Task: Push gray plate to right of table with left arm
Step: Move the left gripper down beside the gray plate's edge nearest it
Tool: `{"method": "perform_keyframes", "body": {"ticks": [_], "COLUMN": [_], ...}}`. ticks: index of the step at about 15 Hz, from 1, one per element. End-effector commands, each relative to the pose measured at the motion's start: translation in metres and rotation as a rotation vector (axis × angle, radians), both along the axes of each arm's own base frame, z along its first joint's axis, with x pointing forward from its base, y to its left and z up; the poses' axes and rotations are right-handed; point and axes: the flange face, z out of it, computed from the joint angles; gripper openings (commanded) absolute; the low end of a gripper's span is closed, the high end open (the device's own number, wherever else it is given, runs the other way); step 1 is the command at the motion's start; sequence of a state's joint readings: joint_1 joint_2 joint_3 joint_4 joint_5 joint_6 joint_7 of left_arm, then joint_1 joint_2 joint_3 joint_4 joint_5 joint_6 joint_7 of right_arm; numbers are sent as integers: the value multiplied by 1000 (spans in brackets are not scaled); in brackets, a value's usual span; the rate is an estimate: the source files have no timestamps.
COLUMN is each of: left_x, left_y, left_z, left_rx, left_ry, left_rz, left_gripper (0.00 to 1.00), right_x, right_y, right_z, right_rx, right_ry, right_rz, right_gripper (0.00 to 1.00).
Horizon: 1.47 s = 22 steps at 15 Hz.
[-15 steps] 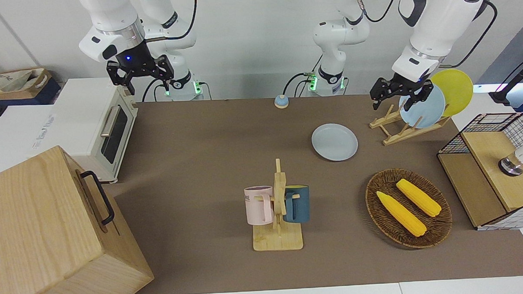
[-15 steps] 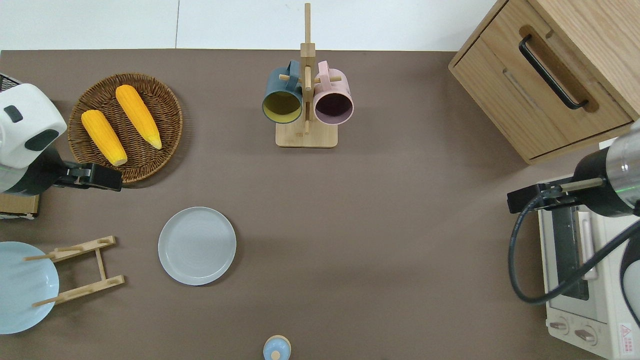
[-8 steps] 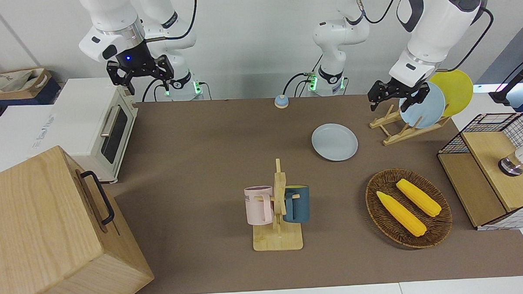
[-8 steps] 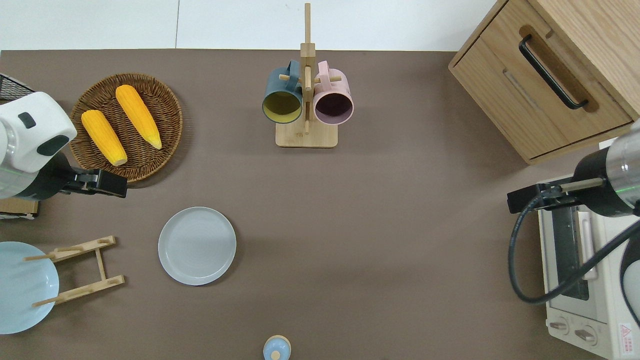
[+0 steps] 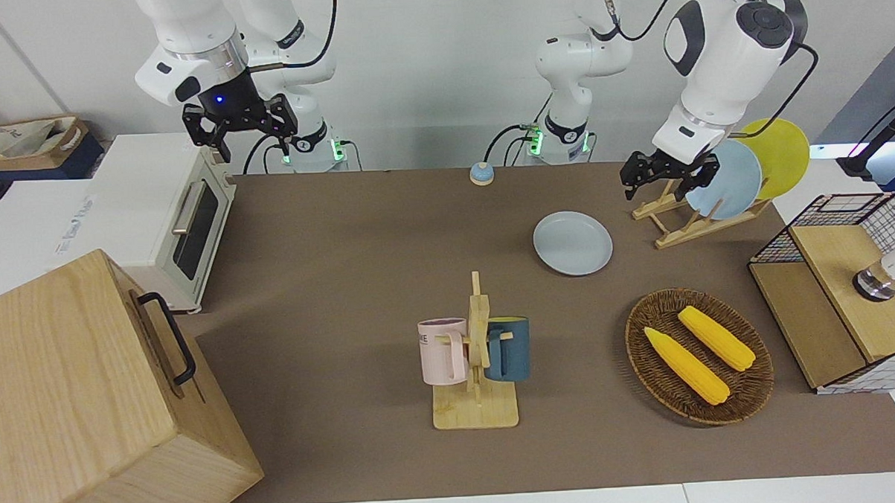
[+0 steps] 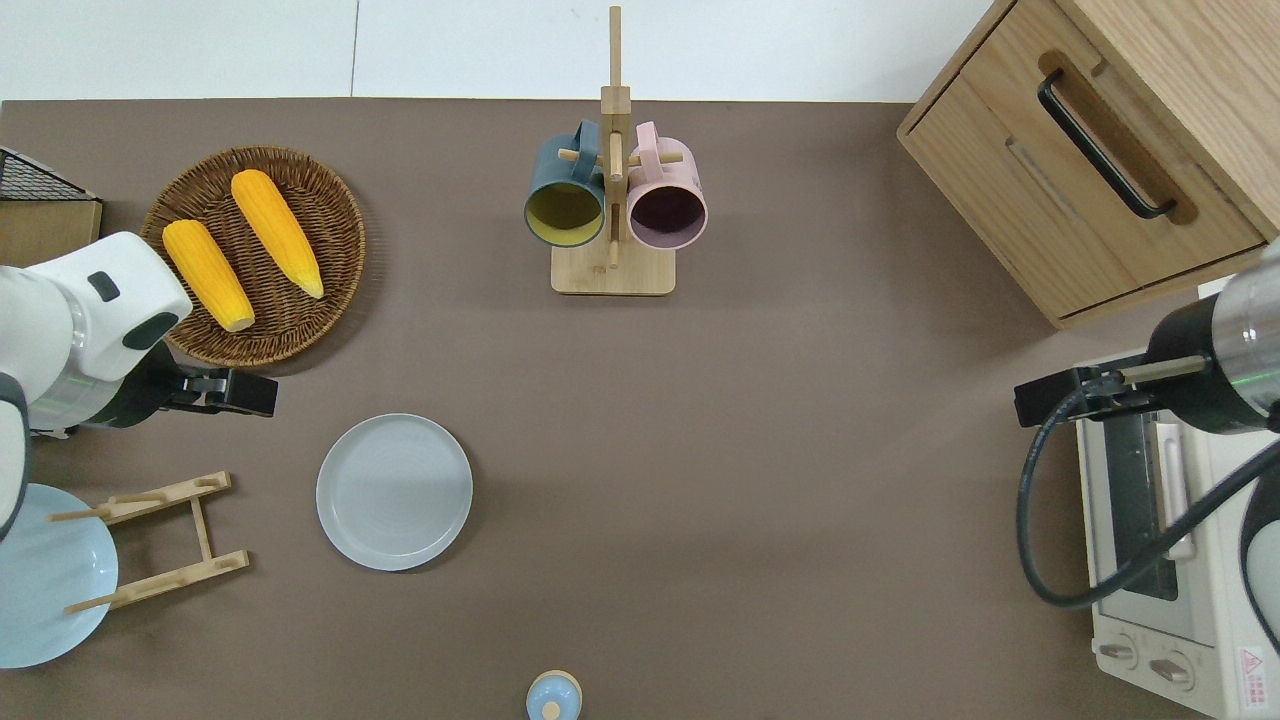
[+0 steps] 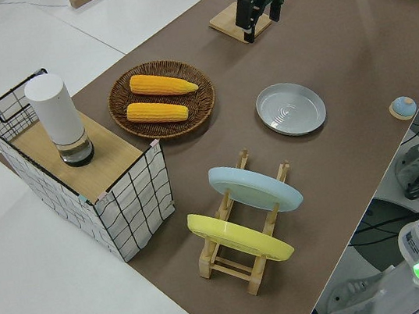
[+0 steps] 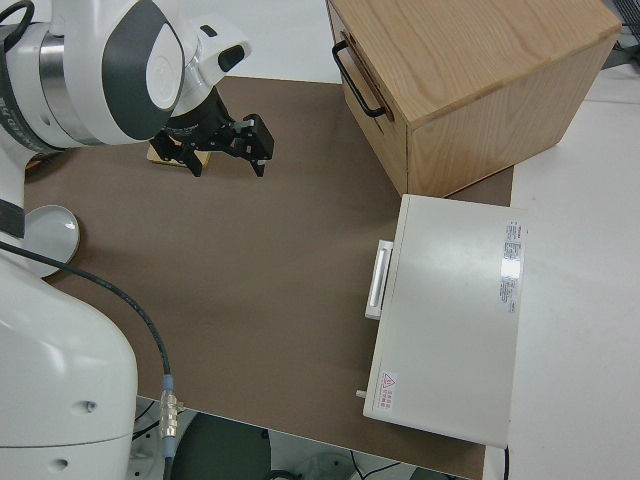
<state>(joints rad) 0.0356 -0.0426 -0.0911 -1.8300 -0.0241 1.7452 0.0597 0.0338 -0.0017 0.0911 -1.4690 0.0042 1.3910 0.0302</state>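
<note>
The gray plate (image 5: 572,243) lies flat on the brown table (image 5: 358,240), toward the left arm's end. It also shows in the overhead view (image 6: 394,491) and the left side view (image 7: 291,108). My left gripper (image 5: 664,177) is open and empty, up in the air. In the overhead view it (image 6: 245,392) is over bare table between the wicker basket and the plate rack, apart from the plate. My right gripper (image 5: 252,135) is open, empty and parked.
A wooden rack (image 5: 684,217) holds a sky-blue plate (image 5: 728,182) and a yellow plate (image 5: 779,154). A wicker basket (image 6: 330,190) holds two corn cobs. A mug stand (image 6: 612,270), a wooden cabinet (image 6: 1090,150), a toaster oven (image 5: 167,209), a wire shelf (image 5: 828,283) and a small blue knob (image 6: 553,696) stand around.
My left gripper has moved down and toward the right arm's end, closer to the gray plate. The plate and the right arm have not moved.
</note>
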Motion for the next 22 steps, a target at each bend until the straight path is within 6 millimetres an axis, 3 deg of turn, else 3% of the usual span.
{"method": "perform_keyframes", "body": {"ticks": [1, 5, 9, 16, 22], "left_x": [-32, -43, -67, -95, -95], "left_y": [7, 11, 20, 24, 21], "left_z": [-35, -75, -138, -214, -233], "left_rx": [12, 13, 16, 13, 9], "left_ry": [-52, -53, -61, -93, -72], "left_rz": [18, 25, 42, 55, 49], "left_gripper": [993, 993, 993, 993, 989], "right_x": [-4, -3, -4, -4, -3], "right_y": [-2, -3, -2, -2, -3], "right_z": [3, 3, 3, 3, 3], "right_rx": [7, 7, 7, 7, 7], "right_ry": [6, 4, 4, 6, 6], "right_rz": [-2, -3, -2, -2, -3], "right_gripper": [983, 983, 983, 983, 983]}}
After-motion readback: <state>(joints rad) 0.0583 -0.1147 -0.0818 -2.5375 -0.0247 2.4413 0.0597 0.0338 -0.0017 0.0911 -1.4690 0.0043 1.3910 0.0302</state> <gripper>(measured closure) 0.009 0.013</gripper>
